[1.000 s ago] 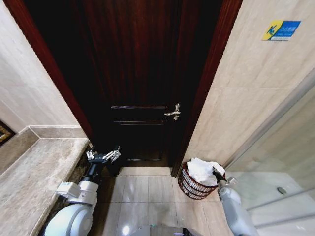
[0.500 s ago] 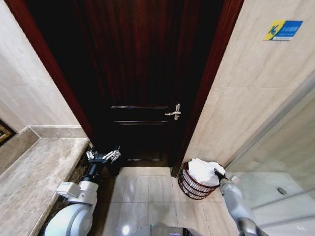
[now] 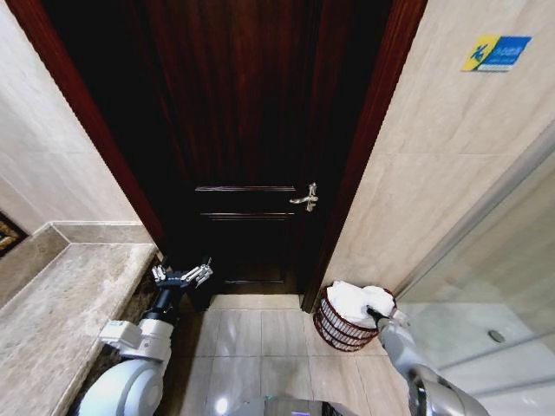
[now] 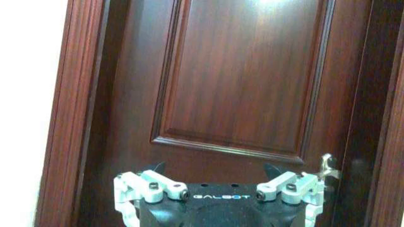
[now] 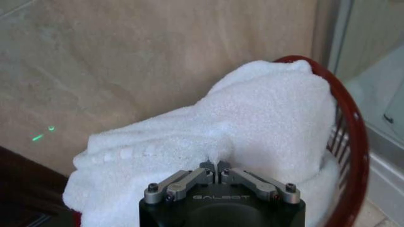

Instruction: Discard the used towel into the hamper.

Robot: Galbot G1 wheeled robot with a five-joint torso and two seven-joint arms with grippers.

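Head view: towel point(image 3: 351, 301) heaped across hamper point(image 3: 334, 329).

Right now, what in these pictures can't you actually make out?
- Inside of the dark red wire hamper: hidden in head and right wrist views by the white terry towel heaped over it.
- Right pincer: fingertips pressed shut at the towel; a pinch of cloth cannot be seen.
- Left pincer: base cut off by the wrist view's edge.

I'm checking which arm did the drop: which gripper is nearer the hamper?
Right. The right gripper is at the hamper rim, fingers shut against the white towel. The left gripper hangs open by the door, well apart.
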